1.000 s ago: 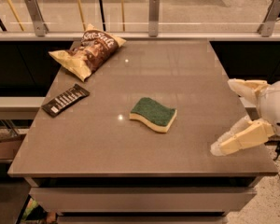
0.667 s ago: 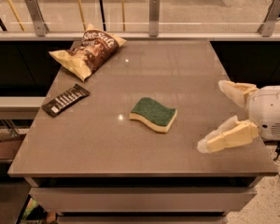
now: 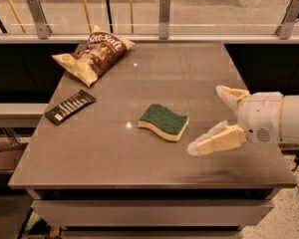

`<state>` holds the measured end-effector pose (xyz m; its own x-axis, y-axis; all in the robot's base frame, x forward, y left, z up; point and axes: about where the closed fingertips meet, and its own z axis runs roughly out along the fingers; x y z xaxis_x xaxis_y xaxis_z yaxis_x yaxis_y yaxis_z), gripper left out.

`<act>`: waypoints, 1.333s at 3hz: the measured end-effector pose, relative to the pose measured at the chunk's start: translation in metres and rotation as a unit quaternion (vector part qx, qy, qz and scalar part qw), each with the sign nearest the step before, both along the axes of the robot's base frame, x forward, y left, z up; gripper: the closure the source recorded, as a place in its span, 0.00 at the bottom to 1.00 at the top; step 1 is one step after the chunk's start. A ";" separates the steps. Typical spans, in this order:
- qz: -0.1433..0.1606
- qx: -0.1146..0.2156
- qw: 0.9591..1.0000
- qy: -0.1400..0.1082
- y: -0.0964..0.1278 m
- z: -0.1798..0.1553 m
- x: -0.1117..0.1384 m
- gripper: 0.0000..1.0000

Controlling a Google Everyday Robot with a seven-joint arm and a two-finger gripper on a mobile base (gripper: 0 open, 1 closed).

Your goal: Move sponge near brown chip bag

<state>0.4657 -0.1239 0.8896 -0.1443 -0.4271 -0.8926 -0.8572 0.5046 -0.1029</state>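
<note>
The sponge [image 3: 164, 120], dark green on top with pale yellow foam below, lies flat near the middle of the table. The brown chip bag [image 3: 94, 52], brown centre with pale yellow ends, lies at the table's far left corner. My gripper [image 3: 206, 120] comes in from the right, just right of the sponge and apart from it. It is open and empty, one cream finger [image 3: 230, 96] farther back and one nearer the front edge [image 3: 214, 141].
A flat dark wrapped bar with white stripes [image 3: 70, 106] lies at the left side of the grey table [image 3: 154, 168]. A glass railing with metal posts [image 3: 163, 16] runs behind the table. The floor drops away on the left and right.
My gripper has moved left across the table's right side, closing the gap to the sponge. The sponge, chip bag and bar have not moved.
</note>
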 end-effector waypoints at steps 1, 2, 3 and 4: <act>-0.006 -0.022 1.000 -0.009 0.013 -0.014 0.007 0.00; 0.000 -0.042 0.999 -0.018 0.026 -0.025 0.012 0.00; 0.017 -0.056 0.998 -0.022 0.040 -0.033 0.018 0.00; 0.039 -0.064 0.997 -0.010 0.050 -0.042 0.025 0.00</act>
<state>0.4905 -0.0737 0.8480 -0.0891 -0.5474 -0.8321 -0.8909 0.4174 -0.1792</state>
